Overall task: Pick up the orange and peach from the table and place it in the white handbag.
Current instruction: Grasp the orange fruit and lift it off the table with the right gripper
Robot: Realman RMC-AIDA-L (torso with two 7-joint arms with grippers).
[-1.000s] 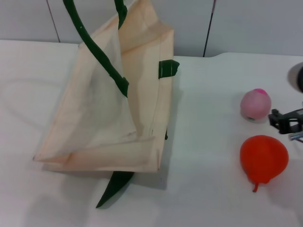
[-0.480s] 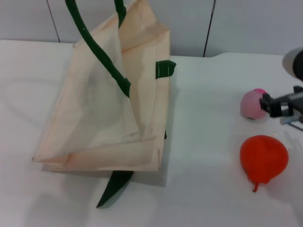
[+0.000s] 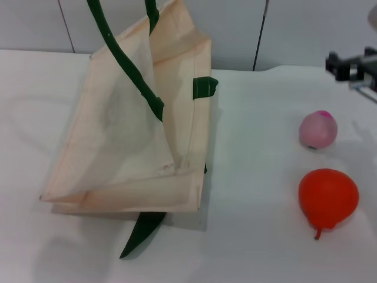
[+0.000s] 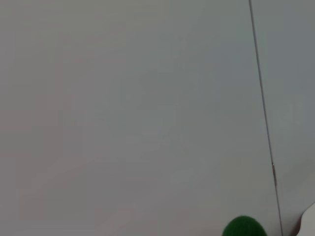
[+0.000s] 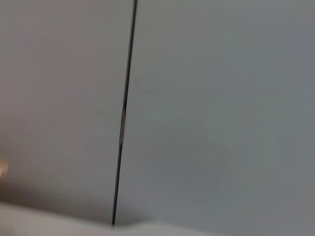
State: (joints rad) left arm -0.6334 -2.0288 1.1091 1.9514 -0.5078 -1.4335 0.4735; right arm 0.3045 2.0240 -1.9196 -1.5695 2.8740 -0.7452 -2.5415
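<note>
On the worktop (image 3: 259, 247), orange (image 3: 327, 197) and peach (image 3: 318, 130) side by side, right of white handbag (image 3: 141, 135). Right gripper (image 3: 353, 66) raised beyond peach; grip state unclear.

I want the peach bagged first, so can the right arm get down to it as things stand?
Probably yes. The right gripper hangs above and behind the peach, nothing lies between them, and the orange sits apart, nearer the robot.
</note>
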